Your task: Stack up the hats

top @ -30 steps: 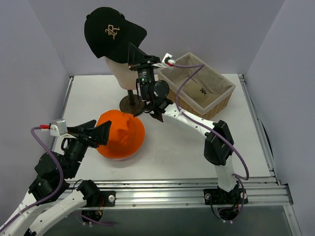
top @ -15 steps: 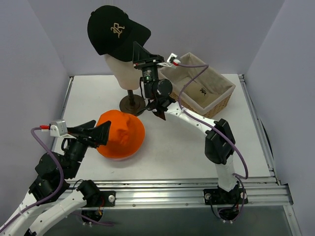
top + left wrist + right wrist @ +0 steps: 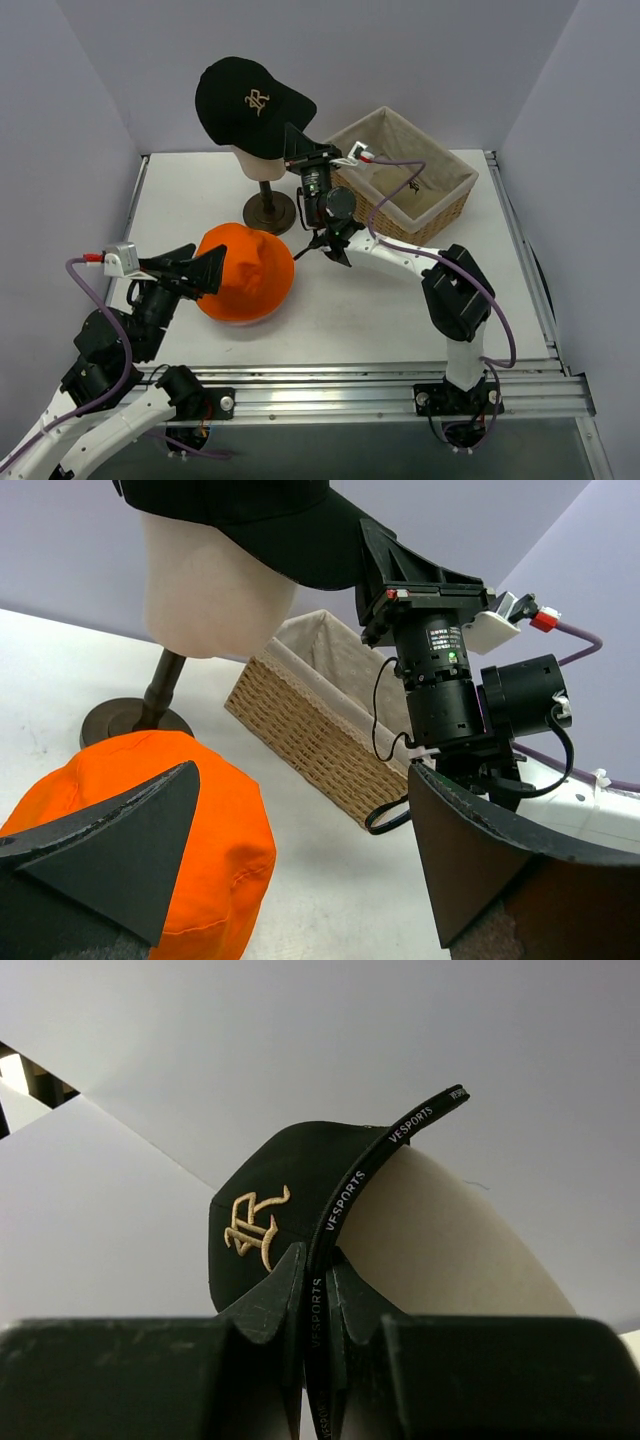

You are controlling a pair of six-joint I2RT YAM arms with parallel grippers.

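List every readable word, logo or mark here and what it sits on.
"VESPORTS": repeated in white along the brim edge of the black fabric cap.
Gold embroidered monogram on that cap's front: letters unclear.
Dark mark on tan fabric inside the woven wicker basket: too small to read.

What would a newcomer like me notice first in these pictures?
Probably the black cap with a gold emblem, perched on a cream mannequin head at the back of the table, its brim pinched in the right arm's jaws. Next comes the bright orange bucket hat, lying near the front left with the left arm's jaws wide open just by it. A wicker basket sits at the back right.
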